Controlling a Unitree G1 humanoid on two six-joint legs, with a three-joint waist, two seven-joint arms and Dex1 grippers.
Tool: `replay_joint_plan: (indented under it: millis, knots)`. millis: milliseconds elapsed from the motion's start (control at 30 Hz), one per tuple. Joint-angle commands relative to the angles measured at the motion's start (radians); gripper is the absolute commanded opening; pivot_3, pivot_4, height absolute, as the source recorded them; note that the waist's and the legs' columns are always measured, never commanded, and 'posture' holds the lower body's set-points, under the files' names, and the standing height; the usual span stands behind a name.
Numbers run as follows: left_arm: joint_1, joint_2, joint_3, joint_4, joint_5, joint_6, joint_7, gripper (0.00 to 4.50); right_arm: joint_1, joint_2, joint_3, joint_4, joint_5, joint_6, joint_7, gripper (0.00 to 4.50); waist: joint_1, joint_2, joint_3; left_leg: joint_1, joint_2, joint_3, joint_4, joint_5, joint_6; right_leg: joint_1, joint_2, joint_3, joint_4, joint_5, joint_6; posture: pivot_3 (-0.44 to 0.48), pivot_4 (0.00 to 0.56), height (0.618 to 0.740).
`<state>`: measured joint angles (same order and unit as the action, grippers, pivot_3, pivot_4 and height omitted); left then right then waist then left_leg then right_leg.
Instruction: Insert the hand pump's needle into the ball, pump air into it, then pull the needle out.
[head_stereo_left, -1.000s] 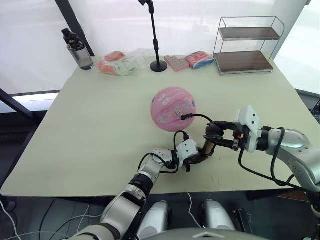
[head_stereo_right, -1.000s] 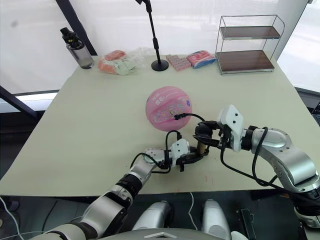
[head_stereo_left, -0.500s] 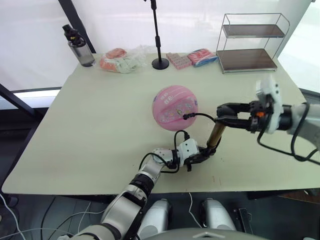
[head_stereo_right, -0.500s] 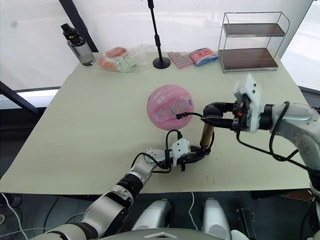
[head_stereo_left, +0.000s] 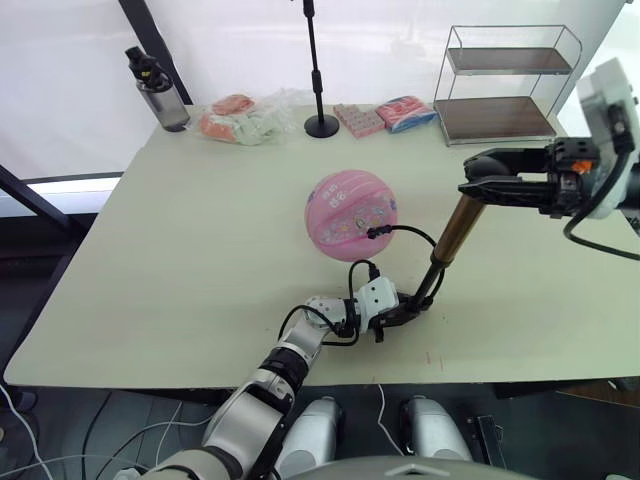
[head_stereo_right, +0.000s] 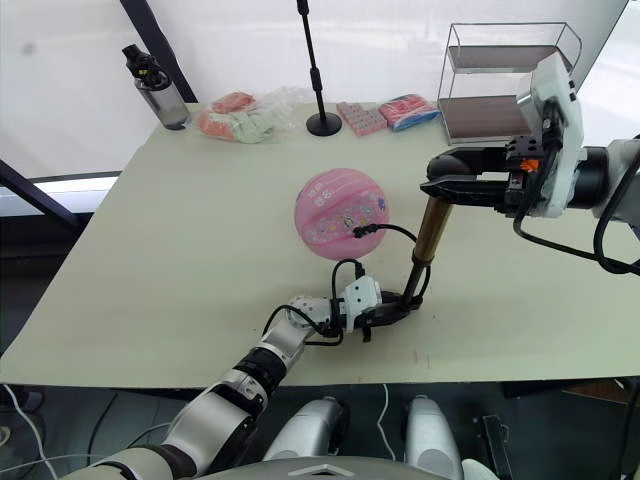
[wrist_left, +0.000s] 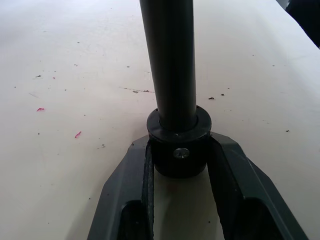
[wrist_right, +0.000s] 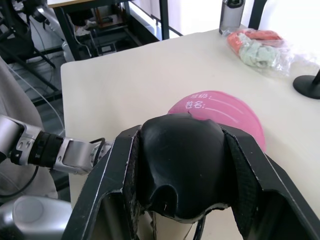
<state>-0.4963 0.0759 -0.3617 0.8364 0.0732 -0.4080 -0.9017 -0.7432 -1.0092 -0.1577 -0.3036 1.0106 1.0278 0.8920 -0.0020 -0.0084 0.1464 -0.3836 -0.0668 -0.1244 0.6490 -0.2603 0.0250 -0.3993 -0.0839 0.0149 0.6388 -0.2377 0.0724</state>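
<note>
The pink ball (head_stereo_left: 348, 214) rests mid-table. The needle's black fitting (head_stereo_left: 372, 235) sits against the ball's near side, and the pin itself is hidden. A thin black hose (head_stereo_left: 428, 243) arcs from it down to the hand pump. The pump stands tilted and drawn out, with its gold cylinder (head_stereo_left: 454, 226) raised above a thin black rod (head_stereo_left: 431, 282). My left gripper (head_stereo_left: 404, 310) lies low on the table, shut on the pump's black bottom end (wrist_left: 178, 146). My right gripper (head_stereo_left: 482, 186) is shut on the pump's black top end (wrist_right: 181, 165), to the right of the ball and above the table.
Along the table's far edge stand a bottle (head_stereo_left: 157, 96), bagged orange and green items (head_stereo_left: 238, 122), a black microphone stand (head_stereo_left: 318, 124), pink-blue packets (head_stereo_left: 403, 114) and a wire shelf (head_stereo_left: 508, 88). The near table edge runs on my side of my left gripper.
My right gripper has risen and moved right with the pump's top end, lifting the gold cylinder and baring the black rod. The left gripper and the ball have stayed put.
</note>
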Motion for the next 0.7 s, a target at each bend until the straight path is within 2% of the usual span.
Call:
replay_joint_plan:
  millis: [33, 167, 433, 700]
  knots:
    - [0.038, 0.021, -0.026, 0.066, 0.042, 0.021, -0.013, 1.07, -0.064, -0.027, -0.091, 0.014, -0.01, -0.029, -0.026, 1.69, 0.002, 0.0, 0.0, 0.0, 0.0, 0.0, 0.0, 0.0, 0.0, -0.001, 0.0, 0.0, 0.0, 0.0, 0.0, 0.0, 0.15, 0.74]
    - [0.037, 0.019, -0.026, 0.067, 0.042, 0.021, -0.012, 1.07, -0.09, -0.016, -0.095, 0.03, 0.006, -0.014, -0.034, 1.69, 0.005, 0.0, 0.0, -0.002, 0.0, 0.001, 0.0, 0.0, 0.0, -0.002, 0.0, 0.0, 0.0, 0.0, 0.0, 0.0, 0.15, 0.74]
    - [0.033, 0.019, -0.024, 0.07, 0.042, 0.022, -0.01, 1.07, -0.057, 0.018, -0.076, 0.015, 0.012, -0.004, -0.042, 1.69, 0.012, 0.0, 0.0, -0.006, 0.0, 0.001, 0.001, 0.0, 0.0, -0.008, 0.0, 0.001, 0.002, 0.0, -0.001, 0.0, 0.15, 0.74]
    - [0.033, 0.019, -0.023, 0.07, 0.042, 0.021, -0.008, 1.07, 0.101, 0.074, -0.002, -0.073, -0.049, -0.038, -0.054, 1.69, 0.012, 0.001, -0.001, -0.004, 0.0, 0.003, 0.001, 0.0, 0.0, -0.007, 0.001, 0.003, 0.003, 0.001, -0.001, 0.0, 0.15, 0.74]
